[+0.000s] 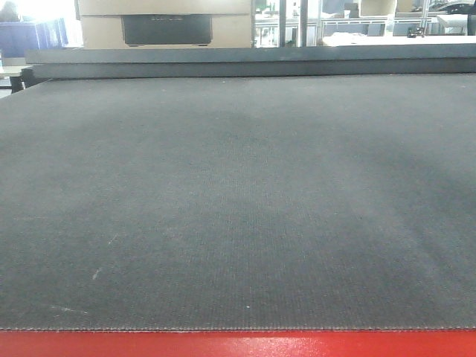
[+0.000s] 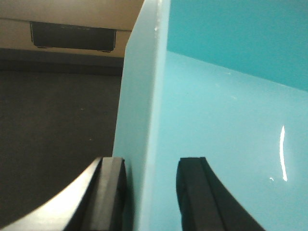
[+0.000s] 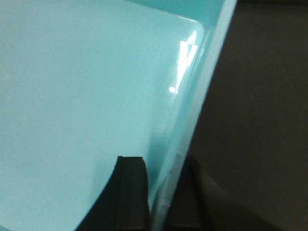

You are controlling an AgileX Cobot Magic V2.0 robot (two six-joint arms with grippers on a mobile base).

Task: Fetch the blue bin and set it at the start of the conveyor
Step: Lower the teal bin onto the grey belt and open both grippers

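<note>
- Dark grey woven belt fills the front-facing view: the conveyor start (image 1: pixel 238 201), flat and wide, bounded along its near side by a glossy red front edge (image 1: pixel 238 343).
- At the far end of the belt runs a raised dark ledge (image 1: pixel 245 59). Behind it stands a beige cabinet (image 1: pixel 97 22) with a dark recessed panel (image 1: pixel 166 30).
- Dark blue bins (image 1: pixel 33 37) appear at far left in the background and glazed partitions (image 1: pixel 297 18) at upper right, both well apart from the belt's near edge.
- Blue bin (image 2: pixel 226 120): a light turquoise, smooth plastic tub, seen only from the two wrist cameras and held between both hands by opposite side walls.
- Left hand (image 2: pixel 151 163): closed on the bin's wall, with one black finger (image 2: pixel 111 192) against the outer face and the other inside the tub.
- Right hand (image 3: pixel 161 161): likewise clamped across the opposite wall, with one finger (image 3: pixel 129 192) inside and the other outside, partly hidden by the rim.
- Dark belt surface lies beside and beyond the bin in both wrist views. Whether the tub's base touches the belt cannot be told.
- Bright highlights mark the tub's glossy inner surfaces.
</note>
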